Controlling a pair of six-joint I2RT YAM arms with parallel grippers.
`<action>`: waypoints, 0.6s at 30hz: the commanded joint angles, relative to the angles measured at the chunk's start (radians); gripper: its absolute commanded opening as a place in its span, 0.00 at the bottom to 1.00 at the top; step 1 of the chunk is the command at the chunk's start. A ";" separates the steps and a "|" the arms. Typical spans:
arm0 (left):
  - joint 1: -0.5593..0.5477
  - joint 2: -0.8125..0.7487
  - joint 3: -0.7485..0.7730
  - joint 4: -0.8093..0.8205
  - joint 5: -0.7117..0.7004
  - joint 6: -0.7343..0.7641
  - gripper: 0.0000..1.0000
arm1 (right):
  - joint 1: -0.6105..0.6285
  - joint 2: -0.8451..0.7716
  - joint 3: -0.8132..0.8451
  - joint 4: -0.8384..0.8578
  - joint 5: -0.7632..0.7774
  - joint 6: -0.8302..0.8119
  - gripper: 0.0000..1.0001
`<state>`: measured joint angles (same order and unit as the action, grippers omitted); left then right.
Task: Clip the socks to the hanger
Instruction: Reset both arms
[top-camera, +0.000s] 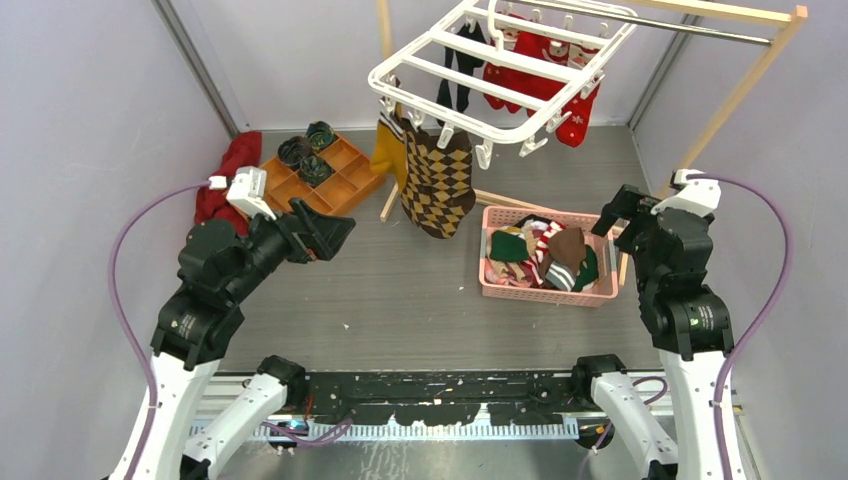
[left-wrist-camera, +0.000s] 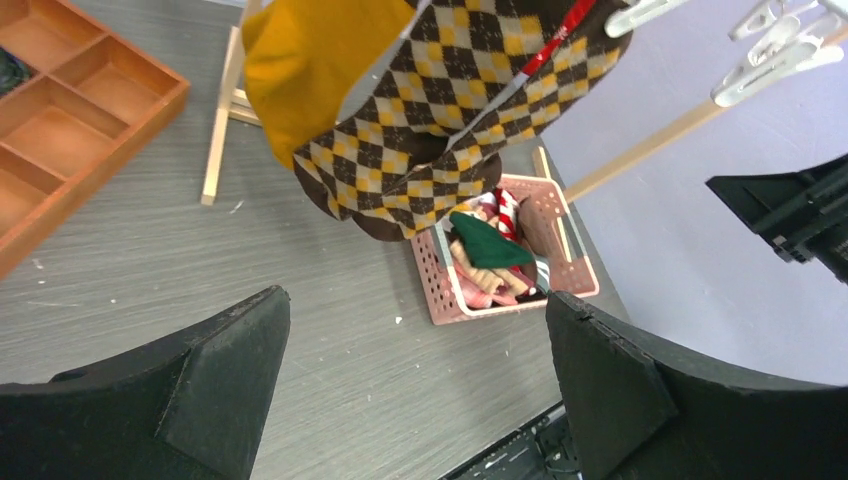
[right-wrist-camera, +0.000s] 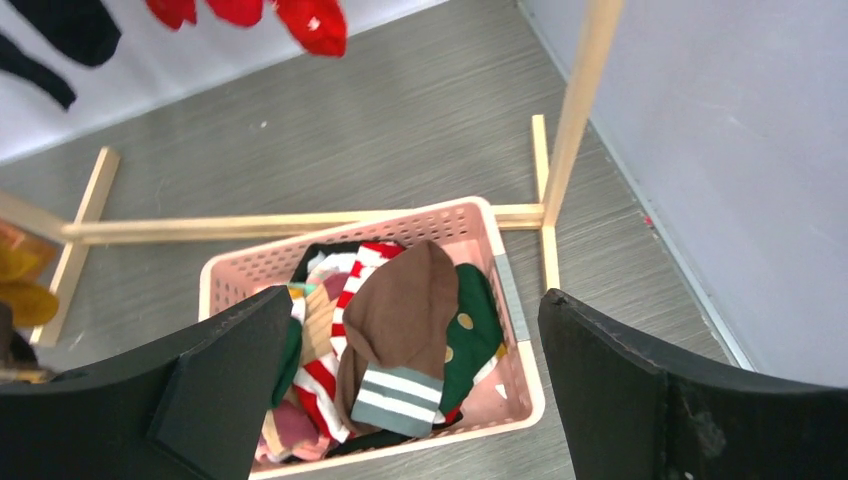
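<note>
Nearest me, low in the overhead view, both arms rise from the desk's front edge. The left fingers, at middle left, are spread wide with nothing between them; they point toward the hanging socks and stand clear of them. The right fingers, at middle right, are spread just as wide and empty, hovering over the pink basket.

That basket sits right of centre on the desk, heaped with loose socks: brown with grey stripes, green, red and white.

Further back, at upper left, an orange tray holds dark rolled bundles, with a red cloth beside it.

The white hanger hangs tilted at top centre. Argyle socks dangle from clips on its near edge, a mustard sock touching them on the left. Black socks and red socks hang under its far side. Behind stands the wooden rack.
</note>
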<state>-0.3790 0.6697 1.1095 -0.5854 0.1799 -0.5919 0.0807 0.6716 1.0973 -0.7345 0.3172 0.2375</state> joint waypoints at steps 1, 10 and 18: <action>0.005 0.050 0.097 -0.143 -0.080 0.024 1.00 | -0.004 0.062 0.093 0.045 0.146 0.050 1.00; 0.005 0.062 0.140 -0.166 -0.110 -0.051 1.00 | -0.016 0.253 0.141 0.068 0.311 -0.028 1.00; 0.005 0.122 0.196 -0.251 -0.115 -0.118 1.00 | -0.044 0.277 0.213 0.053 0.274 0.018 1.00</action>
<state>-0.3790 0.7597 1.2327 -0.7849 0.0788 -0.6750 0.0448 0.9821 1.2289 -0.6991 0.5808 0.2245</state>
